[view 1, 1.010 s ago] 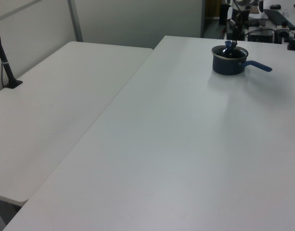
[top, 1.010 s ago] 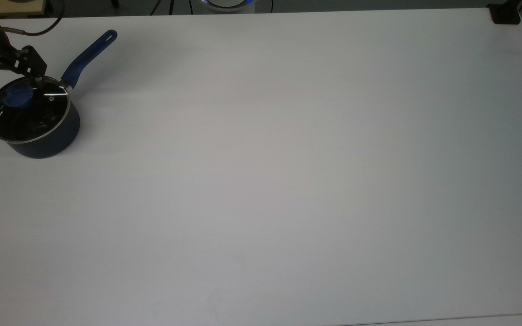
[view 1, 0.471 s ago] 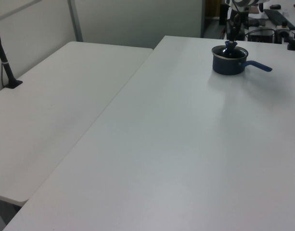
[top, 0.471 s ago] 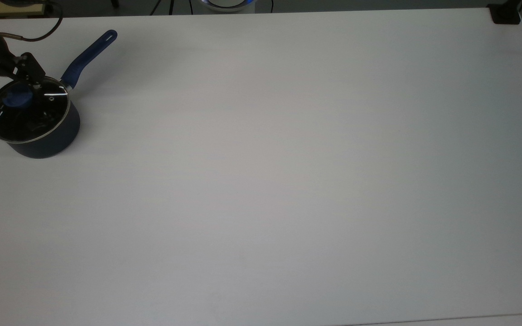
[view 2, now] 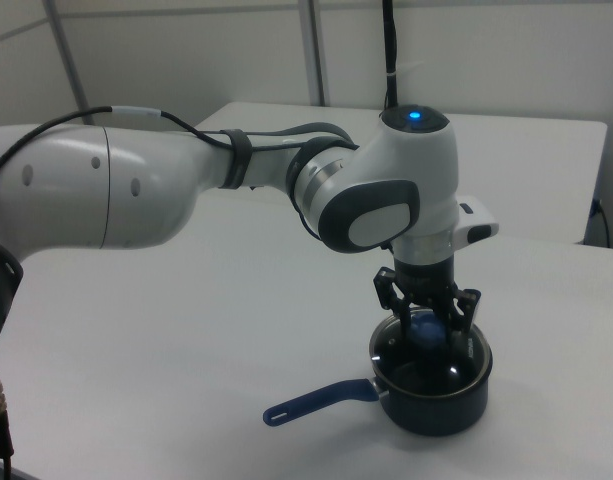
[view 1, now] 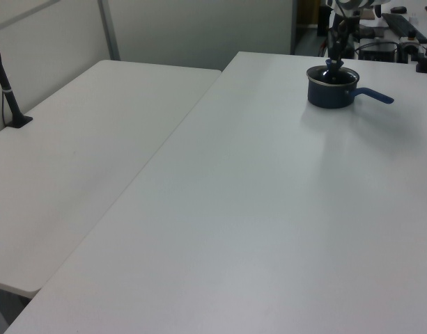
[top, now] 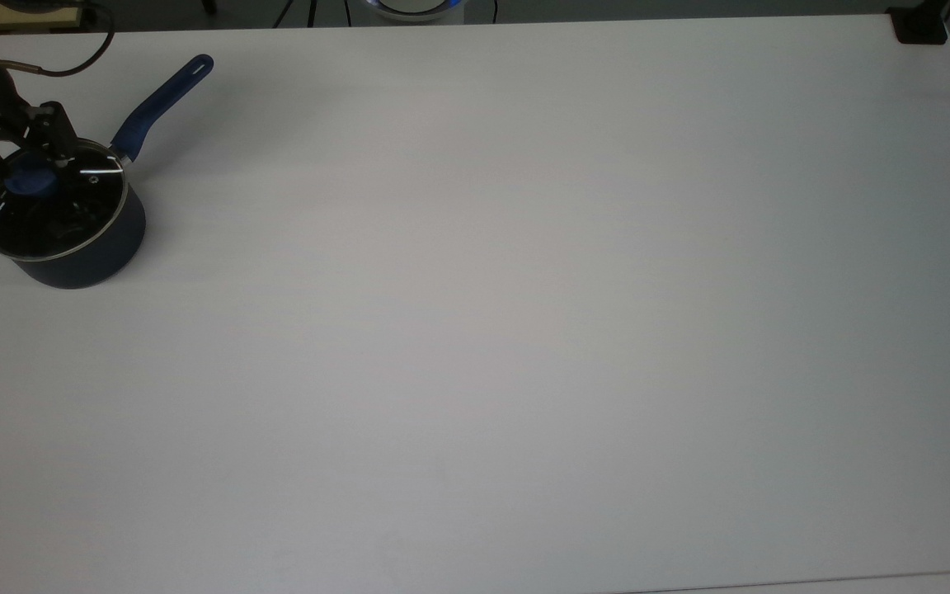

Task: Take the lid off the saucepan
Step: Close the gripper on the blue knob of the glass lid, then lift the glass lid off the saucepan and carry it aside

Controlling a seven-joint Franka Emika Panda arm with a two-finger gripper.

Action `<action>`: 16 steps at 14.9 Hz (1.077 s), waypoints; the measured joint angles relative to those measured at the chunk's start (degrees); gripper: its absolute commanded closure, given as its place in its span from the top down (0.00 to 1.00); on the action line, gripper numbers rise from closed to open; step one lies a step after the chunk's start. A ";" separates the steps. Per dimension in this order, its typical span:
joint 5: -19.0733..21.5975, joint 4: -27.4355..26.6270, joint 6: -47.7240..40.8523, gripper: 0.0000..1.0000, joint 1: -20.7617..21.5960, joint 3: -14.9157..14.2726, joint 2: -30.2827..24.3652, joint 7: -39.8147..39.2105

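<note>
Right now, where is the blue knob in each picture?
Top view: the knob sits at the far left, on the lid, between the gripper fingers.
Left view: the knob is at the upper right, atop the pan.
Right view: the knob is right of centre, low, under the gripper.
Shared landmark: the pan's long blue handle.

Top view overhead and far, left view low along table, right view close, all sharing saucepan.
</note>
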 measured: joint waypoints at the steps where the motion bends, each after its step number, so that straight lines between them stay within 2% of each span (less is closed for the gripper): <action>1: 0.40 0.04 0.02 0.50 0.01 0.00 0.00 0.00; 7: 0.58 1.47 -0.13 0.47 0.58 0.20 -1.05 0.00; 9: 0.56 1.77 -2.38 0.47 2.80 0.46 -3.12 0.59; 10: -0.37 1.77 -3.53 0.47 4.87 0.55 -4.09 2.21; 13: -9.53 0.43 -4.86 0.47 13.93 0.84 -5.90 13.62; 16: -12.48 -3.04 -4.87 0.47 22.19 0.94 -6.42 21.20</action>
